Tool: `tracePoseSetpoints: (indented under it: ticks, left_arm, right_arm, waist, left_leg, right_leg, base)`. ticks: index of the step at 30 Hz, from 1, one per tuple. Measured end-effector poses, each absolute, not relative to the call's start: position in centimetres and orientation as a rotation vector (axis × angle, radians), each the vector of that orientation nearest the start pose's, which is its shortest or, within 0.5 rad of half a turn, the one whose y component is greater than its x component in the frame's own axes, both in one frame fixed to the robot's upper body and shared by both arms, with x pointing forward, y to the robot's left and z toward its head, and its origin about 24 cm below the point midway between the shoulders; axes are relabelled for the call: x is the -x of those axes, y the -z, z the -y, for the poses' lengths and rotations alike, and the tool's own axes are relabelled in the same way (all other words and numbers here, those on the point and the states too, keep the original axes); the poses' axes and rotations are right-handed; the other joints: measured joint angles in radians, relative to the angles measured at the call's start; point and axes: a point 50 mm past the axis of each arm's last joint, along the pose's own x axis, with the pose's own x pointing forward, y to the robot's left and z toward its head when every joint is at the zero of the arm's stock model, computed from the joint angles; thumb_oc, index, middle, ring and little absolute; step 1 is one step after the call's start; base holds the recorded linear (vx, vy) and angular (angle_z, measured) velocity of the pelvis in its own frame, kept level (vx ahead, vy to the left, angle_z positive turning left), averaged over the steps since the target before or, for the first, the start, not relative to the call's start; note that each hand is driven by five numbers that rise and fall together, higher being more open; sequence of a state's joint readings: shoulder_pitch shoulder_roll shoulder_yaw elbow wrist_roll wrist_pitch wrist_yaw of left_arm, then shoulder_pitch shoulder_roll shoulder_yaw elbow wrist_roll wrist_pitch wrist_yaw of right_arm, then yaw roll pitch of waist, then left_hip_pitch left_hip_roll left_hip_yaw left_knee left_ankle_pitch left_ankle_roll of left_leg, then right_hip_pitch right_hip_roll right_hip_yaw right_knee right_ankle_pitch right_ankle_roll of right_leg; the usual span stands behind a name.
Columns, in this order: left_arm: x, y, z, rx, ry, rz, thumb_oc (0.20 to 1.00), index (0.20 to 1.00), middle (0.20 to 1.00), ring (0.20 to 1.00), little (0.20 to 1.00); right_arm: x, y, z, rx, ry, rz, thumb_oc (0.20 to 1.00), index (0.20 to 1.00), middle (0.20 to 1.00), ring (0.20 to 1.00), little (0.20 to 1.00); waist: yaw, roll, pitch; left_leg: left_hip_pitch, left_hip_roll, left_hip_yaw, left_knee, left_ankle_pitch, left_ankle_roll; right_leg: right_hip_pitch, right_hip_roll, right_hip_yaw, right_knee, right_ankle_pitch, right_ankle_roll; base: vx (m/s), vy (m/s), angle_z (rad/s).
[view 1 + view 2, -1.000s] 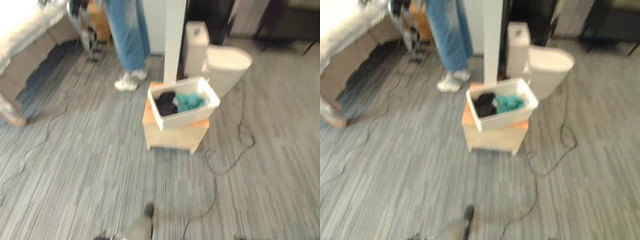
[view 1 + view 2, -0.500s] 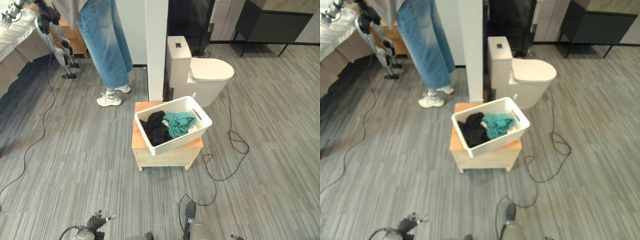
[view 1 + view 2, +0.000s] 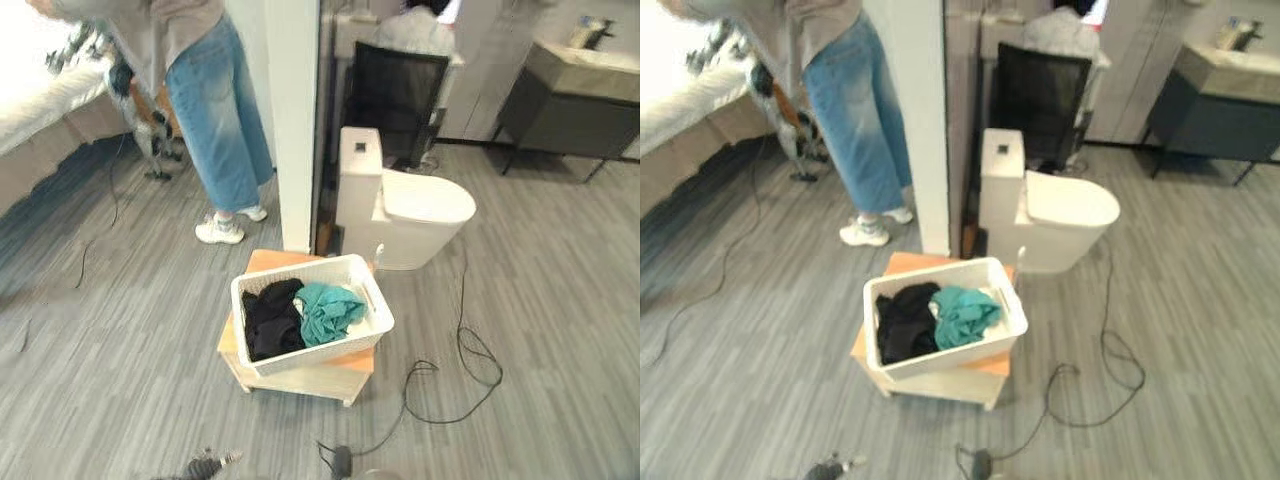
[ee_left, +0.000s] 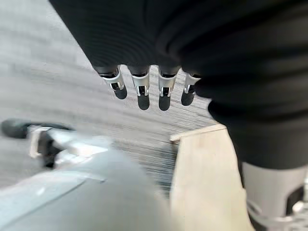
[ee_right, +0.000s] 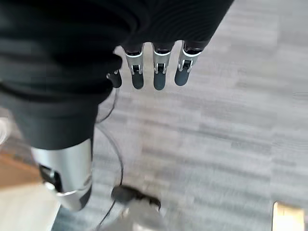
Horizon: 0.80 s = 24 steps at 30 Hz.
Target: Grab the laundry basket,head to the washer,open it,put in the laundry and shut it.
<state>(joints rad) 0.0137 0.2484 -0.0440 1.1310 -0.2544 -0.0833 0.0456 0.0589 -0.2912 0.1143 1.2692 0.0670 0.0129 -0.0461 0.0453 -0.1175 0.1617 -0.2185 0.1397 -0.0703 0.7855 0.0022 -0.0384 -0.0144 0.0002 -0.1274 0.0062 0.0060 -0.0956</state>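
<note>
The left hand [image 4: 144,91] and right hand [image 5: 154,72] hung over the grey floor [image 3: 520,400], fingers straight, holding nothing. Ahead, the white laundry basket [image 3: 318,355] with black and teal laundry [image 3: 300,312] sat on a low wooden table [image 3: 300,378]. Beyond stood a toilet [image 3: 400,205] and a person [image 3: 215,110].
</note>
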Motion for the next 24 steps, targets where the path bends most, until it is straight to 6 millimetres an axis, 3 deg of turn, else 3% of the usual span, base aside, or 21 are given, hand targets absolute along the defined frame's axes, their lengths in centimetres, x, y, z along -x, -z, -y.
tracePoseSetpoints:
  ticks: [1, 2, 4, 5, 6, 7, 9, 11, 12, 14, 17, 22, 24]
  left_arm:
    - [-11.1, 14.7, -24.6, -0.038, -0.303, -1.018, 1.000, 1.000, 1.000, 1.000, 1.000]
    - [-11.8, 14.0, -24.6, -0.018, -0.311, -0.946, 1.000, 1.000, 1.000, 1.000, 1.000]
    - [-12.9, 13.2, -24.4, -0.004, -0.314, -0.873, 1.000, 1.000, 1.000, 1.000, 1.000]
    - [-13.6, 12.6, -24.3, -0.002, -0.324, -0.829, 1.000, 1.000, 1.000, 1.000, 1.000]
    - [-14.0, 12.3, -24.2, 0.017, -0.339, -0.804, 1.000, 1.000, 1.000, 1.000, 1.000]
    - [-14.0, 12.0, -24.3, 0.044, -0.373, -0.775, 1.000, 1.000, 1.000, 1.000, 1.000]
    - [-13.8, 11.6, -24.8, 0.034, -0.402, -0.755, 1.000, 1.000, 1.000, 1.000, 1.000]
    - [-14.1, 11.0, -24.7, 0.037, -0.401, -0.716, 1.000, 1.000, 1.000, 1.000, 1.000]
    - [-14.9, 9.3, -25.9, -0.039, -0.415, -0.638, 1.000, 1.000, 1.000, 1.000, 1.000]
    - [-16.5, 7.6, -27.2, -0.110, -0.421, -0.575, 1.000, 1.000, 1.000, 1.000, 1.000]
    - [-17.0, 4.2, -29.7, -0.254, -0.483, -0.457, 1.000, 1.000, 1.000, 1.000, 1.000]
    - [-14.8, 4.5, -31.6, -0.261, -0.582, -0.525, 1.000, 1.000, 1.000, 1.000, 1.000]
    - [-14.8, 4.8, -31.2, -0.253, -0.570, -0.532, 1.000, 1.000, 1.000, 1.000, 1.000]
  right_arm:
    - [-6.2, 15.9, 26.3, 0.295, 0.187, -1.303, 1.000, 1.000, 1.000, 1.000, 1.000]
    - [-6.2, 15.7, 26.4, 0.291, 0.206, -1.268, 1.000, 1.000, 1.000, 1.000, 1.000]
    - [-7.7, 15.0, 26.8, 0.316, 0.200, -1.194, 1.000, 1.000, 1.000, 1.000, 1.000]
    - [-8.9, 14.4, 27.3, 0.342, 0.201, -1.146, 1.000, 1.000, 1.000, 1.000, 1.000]
    - [-9.0, 14.3, 27.7, 0.354, 0.206, -1.140, 1.000, 1.000, 1.000, 1.000, 1.000]
    - [-9.7, 13.9, 27.9, 0.377, 0.198, -1.112, 1.000, 1.000, 1.000, 1.000, 1.000]
    - [-10.1, 13.7, 27.5, 0.394, 0.171, -1.082, 1.000, 1.000, 1.000, 1.000, 1.000]
    - [-10.0, 13.5, 27.7, 0.392, 0.180, -1.070, 1.000, 1.000, 1.000, 1.000, 1.000]
    - [-11.2, 13.0, 27.2, 0.377, 0.180, -1.011, 1.000, 1.000, 1.000, 1.000, 1.000]
    - [-11.9, 12.6, 27.3, 0.358, 0.205, -0.979, 1.000, 1.000, 1.000, 1.000, 1.000]
    - [-14.0, 9.7, 30.7, 0.303, 0.459, -0.833, 1.000, 1.000, 1.000, 1.000, 1.000]
    - [-15.1, 5.4, 33.5, 0.402, 0.527, -0.666, 1.000, 1.000, 1.000, 1.000, 1.000]
    - [-15.2, 5.4, 34.0, 0.410, 0.550, -0.679, 1.000, 1.000, 1.000, 1.000, 1.000]
  waist:
    - [0.006, 0.003, 0.012]
    - [0.000, -0.007, 0.014]
    - [0.024, 0.003, 0.024]
    - [0.037, 0.036, 0.036]
    - [0.029, 0.045, 0.040]
    - [0.042, 0.080, 0.032]
    - [0.038, 0.096, 0.022]
    - [0.024, 0.108, 0.011]
    - [0.025, 0.086, 0.007]
    - [0.006, 0.064, -0.002]
    - [0.001, 0.088, -0.017]
    - [-0.003, 0.118, -0.035]
    - [0.001, 0.117, -0.037]
  left_leg:
    - [-0.031, -0.004, 0.008, -0.031, -0.004, 0.002]
    - [-0.038, -0.023, 0.031, -0.197, -0.003, -0.008]
    - [-0.009, -0.059, 0.003, -0.489, 0.016, -0.045]
    - [0.013, -0.084, -0.002, -0.695, 0.050, -0.078]
    - [0.027, -0.082, -0.007, -0.760, 0.057, -0.087]
    - [0.034, -0.074, 0.003, -0.752, 0.056, -0.084]
    - [0.099, -0.077, 0.003, -0.700, 0.055, -0.081]
    - [0.158, -0.066, 0.004, -0.724, 0.064, -0.063]
    - [0.248, -0.093, 0.079, -0.825, 0.051, -0.006]
    - [0.274, -0.131, 0.094, -0.833, 0.033, 0.024]
    - [0.321, -0.166, 0.135, -0.858, 0.019, 0.045]
    - [0.322, -0.176, 0.130, -0.866, 0.017, 0.054]
    - [0.322, -0.169, 0.129, -0.860, 0.016, 0.053]
  right_leg:
    - [0.022, 0.001, -0.003, -0.010, -0.003, -0.005]
    - [0.041, -0.009, -0.011, -0.042, 0.004, -0.018]
    - [0.053, -0.015, -0.001, -0.049, -0.008, 0.002]
    - [0.080, -0.009, 0.013, -0.068, -0.008, 0.007]
    - [0.085, -0.004, 0.011, -0.081, -0.003, 0.013]
    - [0.096, 0.013, 0.039, -0.087, -0.002, 0.013]
    - [0.144, 0.012, 0.066, -0.093, -0.016, 0.037]
    - [0.158, 0.014, 0.073, -0.087, -0.033, 0.057]
    - [0.147, -0.026, 0.133, -0.039, -0.072, 0.107]
    - [0.160, -0.065, 0.142, -0.040, -0.086, 0.134]
    - [0.188, -0.106, 0.147, -0.054, -0.098, 0.172]
    - [0.207, -0.114, 0.143, -0.093, -0.083, 0.193]
    - [0.207, -0.107, 0.143, -0.093, -0.083, 0.192]
  base:
    - [0.16, 0.085, 0.02]
    - [0.19, 0.115, 0.04]
    - [0.25, 0.143, -0.16]
    - [0.17, 0.088, -0.26]
    - [0.17, 0.087, -0.51]
    - [0.12, 0.075, -0.58]
    - [0.19, 0.135, -0.53]
    - [0.18, 0.147, -0.46]
    - [0.23, 0.205, -0.75]
    - [0.20, 0.188, -0.59]
    - [0.10, 0.083, -0.34]
    - [0.04, 0.025, 0.03]
    - [0.00, 0.000, 0.03]
